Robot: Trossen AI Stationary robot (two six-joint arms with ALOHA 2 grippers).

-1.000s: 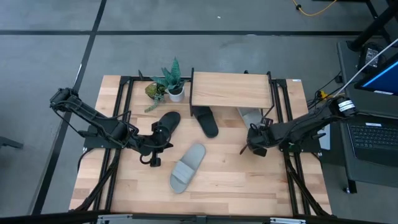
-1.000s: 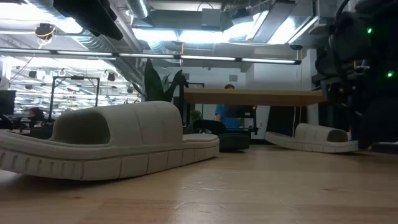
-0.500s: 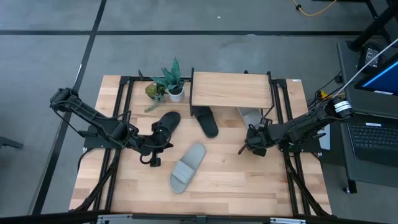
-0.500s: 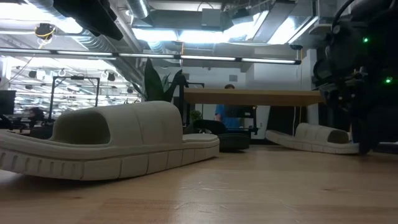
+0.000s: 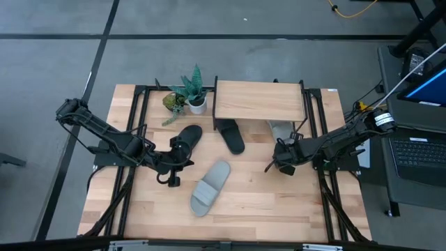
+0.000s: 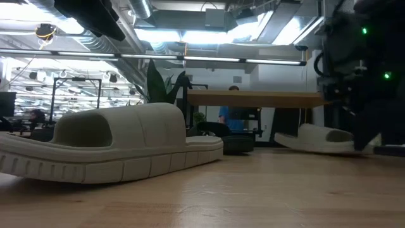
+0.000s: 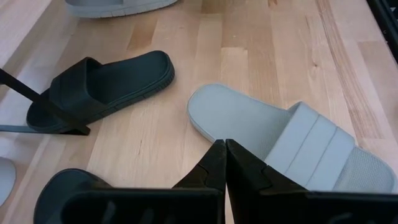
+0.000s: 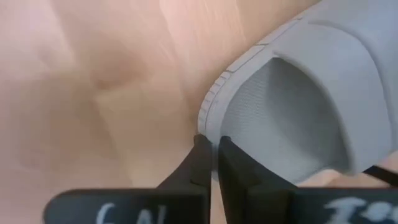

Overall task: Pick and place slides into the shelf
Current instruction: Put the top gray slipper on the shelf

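Left end effector [image 5: 172, 180] waits closed, empty, above the tabletop [image 5: 258, 202] between black slide [image 5: 187, 138] and grey slide [image 5: 210, 187]. Second black slide [image 5: 231, 135] lies half under shelf [image 5: 259, 100]. Right end effector [image 8: 214, 155] pinches the edge of second grey slide [image 8: 292, 99] at shelf's right.

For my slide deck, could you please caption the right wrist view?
Right claw pinched shut on the rim of a light grey slide lying on the wooden tabletop.
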